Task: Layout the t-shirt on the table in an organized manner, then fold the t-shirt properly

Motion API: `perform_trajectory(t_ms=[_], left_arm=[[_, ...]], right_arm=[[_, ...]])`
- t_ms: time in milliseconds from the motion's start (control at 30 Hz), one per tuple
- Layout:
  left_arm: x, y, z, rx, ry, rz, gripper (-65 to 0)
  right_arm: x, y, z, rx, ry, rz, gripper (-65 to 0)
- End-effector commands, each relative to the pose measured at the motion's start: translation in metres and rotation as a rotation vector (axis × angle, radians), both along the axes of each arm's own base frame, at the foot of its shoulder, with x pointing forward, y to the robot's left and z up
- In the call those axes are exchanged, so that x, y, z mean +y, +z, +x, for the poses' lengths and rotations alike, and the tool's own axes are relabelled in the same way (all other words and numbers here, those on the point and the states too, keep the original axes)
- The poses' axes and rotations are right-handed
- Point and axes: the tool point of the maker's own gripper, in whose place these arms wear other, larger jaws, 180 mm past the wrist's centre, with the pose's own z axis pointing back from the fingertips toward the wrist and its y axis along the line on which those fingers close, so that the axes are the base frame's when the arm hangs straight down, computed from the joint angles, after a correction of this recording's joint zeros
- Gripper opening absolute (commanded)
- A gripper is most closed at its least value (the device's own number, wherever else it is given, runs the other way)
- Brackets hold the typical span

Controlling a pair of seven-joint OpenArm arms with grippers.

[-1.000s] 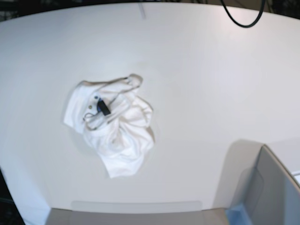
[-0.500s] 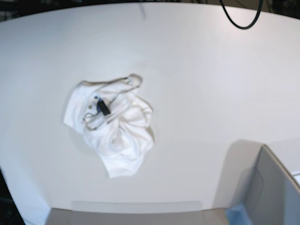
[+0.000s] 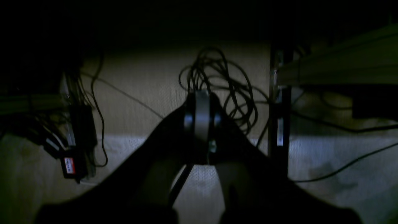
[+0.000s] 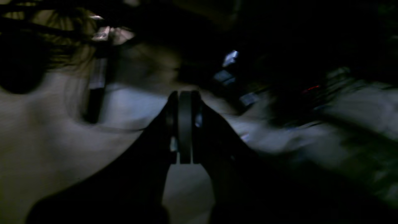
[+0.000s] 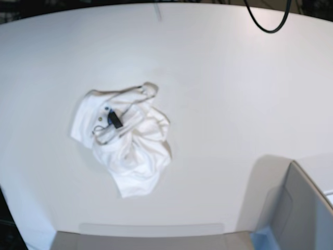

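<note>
The white t-shirt (image 5: 127, 143) lies crumpled in a heap on the left middle of the white table (image 5: 223, 88), with its small black neck tag (image 5: 115, 120) showing on top; the front print is hidden in the folds. Neither arm shows in the base view. In the left wrist view my left gripper (image 3: 201, 123) is shut and empty, pointing at a dim floor with cables. In the right wrist view my right gripper (image 4: 184, 124) is shut and empty over a dark, blurred floor. Both are away from the shirt.
A grey box (image 5: 299, 213) stands at the table's near right corner. A black cable (image 5: 268, 21) loops over the far edge. A tangle of black cables (image 3: 224, 84) and a dark post (image 3: 279, 115) lie in the left wrist view.
None in the base view; the shirt lies as before. The black cable at the far edge has swayed slightly.
</note>
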Motion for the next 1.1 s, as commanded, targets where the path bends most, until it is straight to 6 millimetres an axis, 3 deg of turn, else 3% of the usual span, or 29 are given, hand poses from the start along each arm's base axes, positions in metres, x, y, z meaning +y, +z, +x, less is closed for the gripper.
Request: perform_trajectory(t_ms=[0, 100, 333, 667, 900, 1067], left_arm=[[0.002, 0.007, -0.007, -0.009, -0.005, 0.008, -65.0], [0.002, 0.009, -0.006, -0.015, -0.007, 0.008, -65.0], [0.002, 0.009, -0.004, -0.018, -0.007, 0.008, -65.0], [0.002, 0.008, -0.005, -0.015, -0.007, 0.008, -65.0], [0.002, 0.009, -0.001, -0.027, -0.008, 0.008, -65.0], [0.001, 0.024, 0.015, -0.087, -0.017, 0.008, -65.0]], right_arm=[[0.000, 0.007, -0.005, -0.025, 0.037, -0.025, -64.9], [-0.004, 0.023, 0.009, -0.144, 0.144, -0.126, -63.9], [0.006, 0.025, 0.015, -0.178, 0.198, -0.089, -60.2], [0.021, 0.022, 0.005, -0.157, 0.246, -0.052, -60.3], [0.055, 0.065, 0.013, -0.250, 0.186, 0.066, -60.2], [0.073, 0.090, 0.019, -0.294, 0.138, 0.130, -60.1]])
